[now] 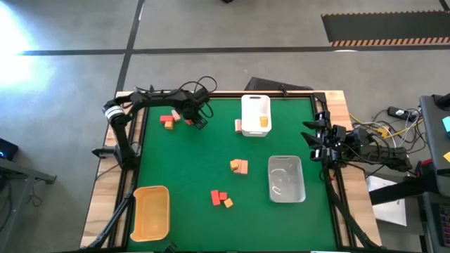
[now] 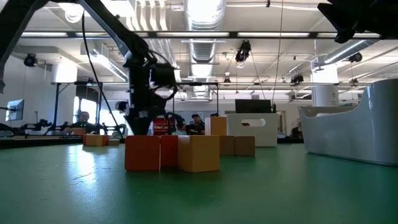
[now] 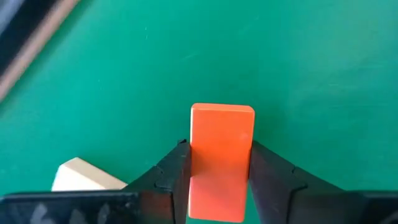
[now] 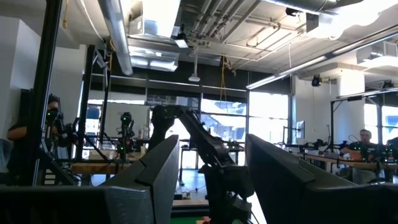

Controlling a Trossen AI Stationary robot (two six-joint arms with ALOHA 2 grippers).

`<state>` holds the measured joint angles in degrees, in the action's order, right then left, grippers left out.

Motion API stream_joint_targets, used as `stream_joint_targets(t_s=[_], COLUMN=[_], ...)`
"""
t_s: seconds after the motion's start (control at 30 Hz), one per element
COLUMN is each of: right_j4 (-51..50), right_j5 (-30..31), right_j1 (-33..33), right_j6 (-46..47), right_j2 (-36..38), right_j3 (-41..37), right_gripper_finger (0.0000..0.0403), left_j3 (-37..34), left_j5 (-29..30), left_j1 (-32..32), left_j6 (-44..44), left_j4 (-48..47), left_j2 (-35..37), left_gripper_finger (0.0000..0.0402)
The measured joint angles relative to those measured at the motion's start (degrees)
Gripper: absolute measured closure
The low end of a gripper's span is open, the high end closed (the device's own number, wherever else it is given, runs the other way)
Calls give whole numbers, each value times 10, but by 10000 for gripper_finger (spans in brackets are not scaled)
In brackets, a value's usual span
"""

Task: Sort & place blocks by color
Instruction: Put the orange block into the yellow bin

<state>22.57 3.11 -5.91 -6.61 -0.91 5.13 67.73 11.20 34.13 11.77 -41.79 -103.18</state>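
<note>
On the green table [image 1: 197, 183], far left, the left gripper [image 3: 219, 177] has its fingers pressing a small red-orange wooden block [image 3: 221, 158]; squeeze squarely before lifting, while the right gripper [image 4: 211, 180] waits parted at the right edge.

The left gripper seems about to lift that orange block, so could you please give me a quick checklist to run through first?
1. Orange block sits between the left gripper fingers: ok.
2. Fingers fully clamped on it: cannot tell; they look in contact on both sides.
3. Pale tan block beside the gripper is clear of the fingers: ok.
4. Right gripper is parked at the table's right edge, out of the way: ok.
5. White tray and yellow tray are unobstructed: ok.
</note>
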Motion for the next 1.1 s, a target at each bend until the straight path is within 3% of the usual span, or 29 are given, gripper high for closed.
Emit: stream_joint_targets(t_s=[0.23, 0.67, 0.87, 1.1], right_j4=[0, 0, 0, 0], right_j5=[0, -1, 0, -1], right_j1=[0, 0, 0, 0], right_j6=[1, 8, 15, 22], right_j2=[0, 0, 0, 0], right_j3=[0, 0, 0, 0], right_gripper_finger=[232, 232, 232, 232], left_j3=[1, 6, 8, 5], left_j5=[14, -16, -31, -94], left_j1=[-115, -428, -579, -736], left_j6=[49, 220, 353, 358], left_j4=[-42, -99, -120, -132], left_j2=[84, 228, 245, 239], left_gripper_finger=[286, 284, 284, 283])
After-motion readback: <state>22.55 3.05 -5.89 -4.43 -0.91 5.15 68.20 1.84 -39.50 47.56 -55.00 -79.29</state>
